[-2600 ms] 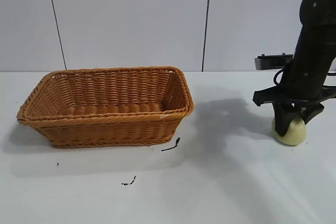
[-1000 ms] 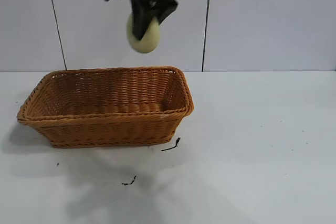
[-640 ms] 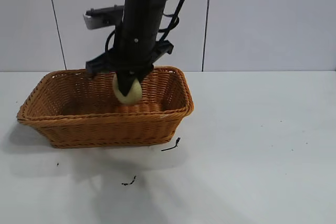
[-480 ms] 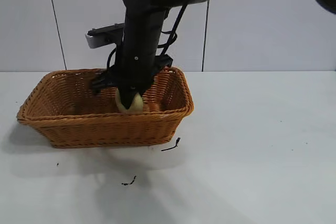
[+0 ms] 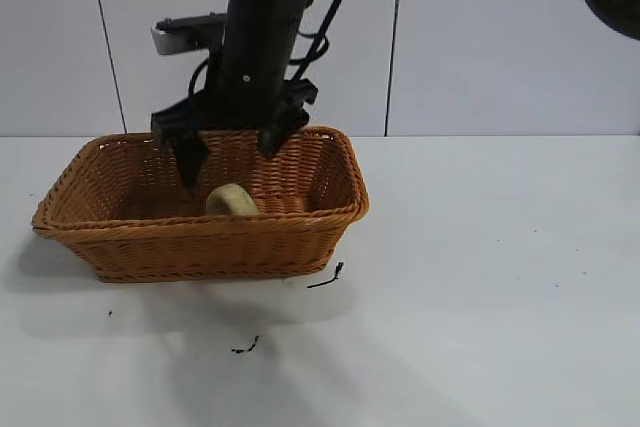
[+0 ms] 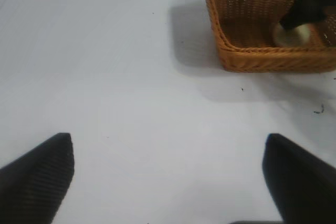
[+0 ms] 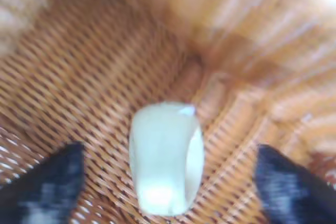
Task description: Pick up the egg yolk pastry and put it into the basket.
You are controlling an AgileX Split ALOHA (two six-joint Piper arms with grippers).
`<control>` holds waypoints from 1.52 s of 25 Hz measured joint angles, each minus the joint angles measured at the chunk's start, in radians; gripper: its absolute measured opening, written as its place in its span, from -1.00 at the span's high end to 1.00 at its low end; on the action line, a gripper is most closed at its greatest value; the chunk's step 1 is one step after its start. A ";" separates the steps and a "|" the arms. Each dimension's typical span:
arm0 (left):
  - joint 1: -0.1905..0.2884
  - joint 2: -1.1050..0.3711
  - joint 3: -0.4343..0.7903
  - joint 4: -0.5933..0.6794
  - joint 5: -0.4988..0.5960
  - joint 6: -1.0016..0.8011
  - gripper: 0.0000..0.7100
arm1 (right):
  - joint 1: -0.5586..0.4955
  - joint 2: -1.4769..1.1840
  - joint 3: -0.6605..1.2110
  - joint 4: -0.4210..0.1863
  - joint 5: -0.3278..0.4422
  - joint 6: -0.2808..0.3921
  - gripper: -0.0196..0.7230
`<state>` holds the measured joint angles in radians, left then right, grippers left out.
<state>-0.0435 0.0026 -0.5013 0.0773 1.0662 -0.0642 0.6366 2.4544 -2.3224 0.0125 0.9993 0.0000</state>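
Since a moment ago the right gripper (image 5: 229, 150) has let go and spread its jaws wide, hanging just above the wicker basket (image 5: 200, 237). The egg yolk pastry (image 5: 231, 200) now lies free on the basket floor between the fingertips. The left gripper (image 6: 168, 177) hovers, jaws spread, over the white table (image 5: 480, 297).

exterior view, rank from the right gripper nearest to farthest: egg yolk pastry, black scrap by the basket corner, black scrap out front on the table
From the right gripper, open above the basket:
1. egg yolk pastry, just below, on the basket floor
2. black scrap by the basket's front-right corner
3. black scrap farther forward on the table
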 joint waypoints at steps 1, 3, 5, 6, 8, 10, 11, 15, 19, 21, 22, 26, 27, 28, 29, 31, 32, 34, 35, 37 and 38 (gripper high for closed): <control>0.000 0.000 0.000 0.000 0.000 0.000 -0.96 | 0.000 0.000 -0.052 0.000 0.036 0.000 -0.87; 0.000 0.000 0.000 0.000 0.000 0.000 -0.96 | -0.001 0.000 -0.144 0.000 0.098 0.000 -0.89; 0.000 0.000 0.000 0.000 0.000 0.000 -0.96 | -0.010 -0.002 -0.220 0.003 0.128 0.000 -0.89; 0.000 0.000 0.000 0.000 0.000 0.000 -0.96 | -0.018 -0.007 -0.240 0.004 0.135 0.005 -0.89; 0.000 0.000 0.000 0.000 0.000 0.000 -0.96 | -0.040 -0.018 -0.261 0.003 0.143 0.006 -0.89; 0.000 0.000 0.000 0.000 0.000 0.000 -0.96 | -0.072 -0.024 -0.266 -0.012 0.159 0.006 -0.89; 0.000 0.000 0.000 0.000 0.000 0.000 -0.96 | -0.093 -0.024 -0.267 -0.012 0.166 0.000 -0.89; 0.000 0.000 0.000 0.000 0.000 0.000 -0.96 | -0.203 -0.024 -0.267 -0.029 0.182 -0.013 -0.89; 0.000 0.000 0.000 0.000 0.000 0.000 -0.96 | -0.338 -0.024 -0.267 -0.030 0.189 -0.019 -0.89; 0.000 0.000 0.000 0.000 0.000 0.000 -0.96 | -0.406 -0.024 -0.267 -0.028 0.197 -0.023 -0.89; 0.000 0.000 0.000 0.000 0.000 0.000 -0.96 | -0.442 -0.024 -0.267 -0.028 0.205 -0.027 -0.89; 0.000 0.000 0.000 0.000 0.000 0.000 -0.96 | -0.559 -0.024 -0.267 -0.021 0.212 -0.035 -0.89; 0.000 0.000 0.000 0.000 0.000 0.000 -0.96 | -0.583 -0.024 -0.267 -0.012 0.213 -0.035 -0.89; 0.000 0.000 0.000 0.000 0.000 0.000 -0.96 | -0.600 -0.024 -0.267 -0.005 0.215 -0.035 -0.89; 0.000 0.000 0.000 0.000 0.000 0.000 -0.96 | -0.618 -0.024 -0.267 0.005 0.215 -0.035 -0.89; 0.000 0.000 0.000 0.000 0.000 0.000 -0.96 | -0.639 -0.027 -0.260 0.014 0.214 -0.035 -0.89; 0.000 0.000 0.000 0.000 0.000 0.000 -0.96 | -0.641 -0.036 -0.245 0.014 0.214 -0.037 -0.89; 0.000 0.000 0.000 0.000 0.000 0.000 -0.96 | -0.642 -0.069 -0.193 0.015 0.214 -0.046 -0.89; 0.000 0.000 0.000 0.000 0.000 0.000 -0.96 | -0.641 -0.092 -0.157 0.015 0.214 -0.052 -0.89; 0.000 0.000 0.000 0.000 0.000 0.000 -0.96 | -0.639 -0.145 -0.072 0.017 0.214 -0.058 -0.89; 0.000 0.000 0.000 0.000 0.000 0.000 -0.96 | -0.639 -0.176 -0.024 0.019 0.214 -0.059 -0.89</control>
<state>-0.0435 0.0026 -0.5013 0.0773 1.0662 -0.0642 -0.0024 2.2788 -2.3469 0.0317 1.2135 -0.0590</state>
